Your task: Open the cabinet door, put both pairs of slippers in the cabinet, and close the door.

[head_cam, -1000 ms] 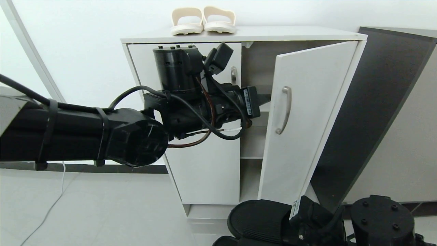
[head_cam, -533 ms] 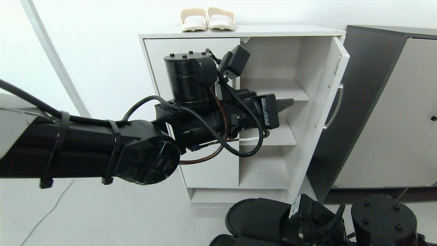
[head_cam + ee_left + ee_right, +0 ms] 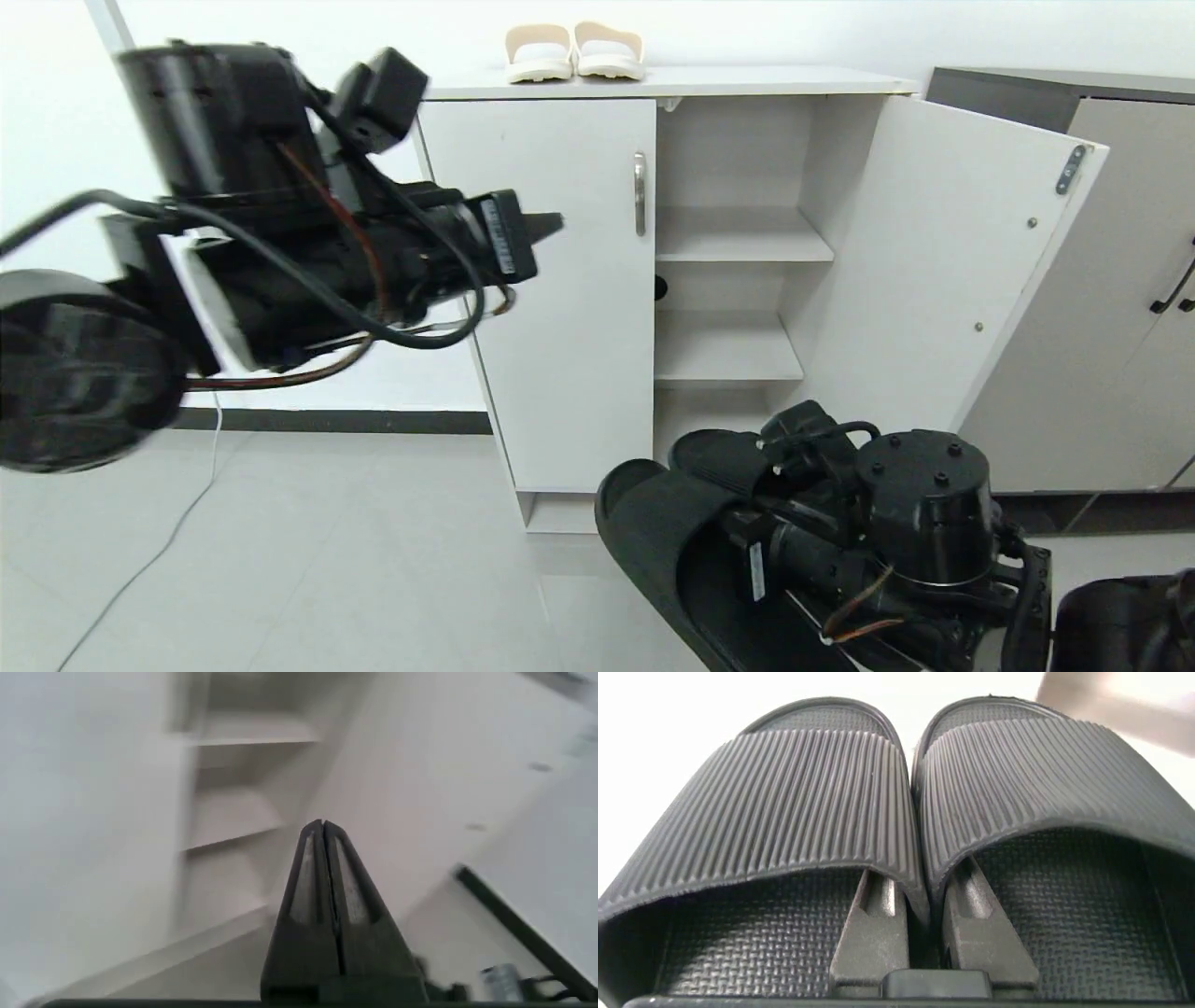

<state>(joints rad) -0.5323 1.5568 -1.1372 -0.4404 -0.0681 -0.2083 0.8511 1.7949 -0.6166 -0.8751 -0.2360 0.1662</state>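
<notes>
R hand (image 3: 920,901) clamped on blk slippers (image 3: 822,793) | L hand (image 3: 322,840) closed, empty

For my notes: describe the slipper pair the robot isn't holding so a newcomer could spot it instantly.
Find the white cabinet with one door swung open. On its top, above the closed door, the cream slippers sit side by side. They are pale and up high, unlike the black slippers held low in the right gripper.

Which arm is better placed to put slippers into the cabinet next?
Right: the right gripper holds the black slippers before the open shelves; the left gripper is shut, empty, by the closed door.
</notes>
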